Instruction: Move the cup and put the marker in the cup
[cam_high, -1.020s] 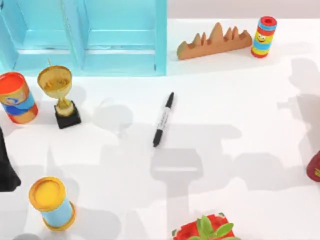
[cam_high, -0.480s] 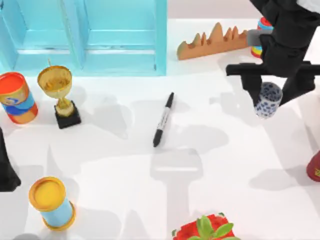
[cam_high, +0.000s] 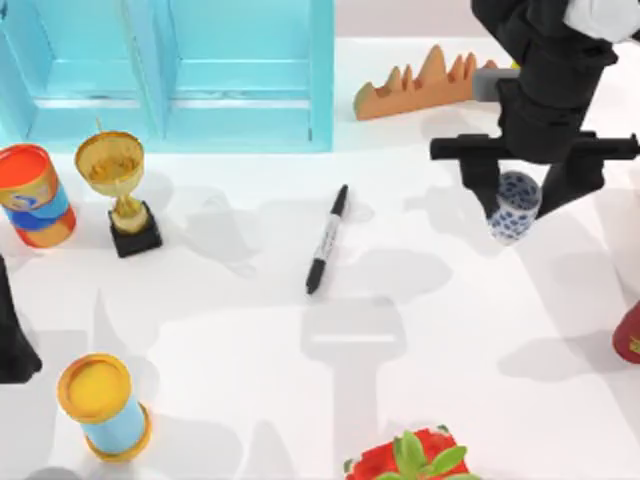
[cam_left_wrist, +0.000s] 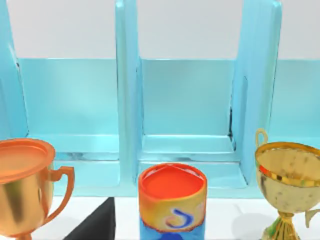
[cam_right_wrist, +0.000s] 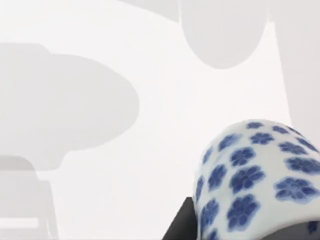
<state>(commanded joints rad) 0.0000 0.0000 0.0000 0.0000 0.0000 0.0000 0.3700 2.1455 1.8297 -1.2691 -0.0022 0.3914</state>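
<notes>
The marker (cam_high: 327, 239) lies untouched mid-worktop, so pocketing it is wholly left. Farther back on the right, the right hand (cam_high: 521, 188) grips the cup (cam_high: 515, 206), carrying it above the worktop (cam_high: 450, 400); the move looks underway, not yet set down. The right wrist view brings the cup's blue flowers (cam_right_wrist: 260, 180) close. The left arm waits at the left edge, its wrist view facing an orange-topped can (cam_left_wrist: 172, 202) before a blue shelf (cam_left_wrist: 125, 100); I cannot tell its hand's state
</notes>
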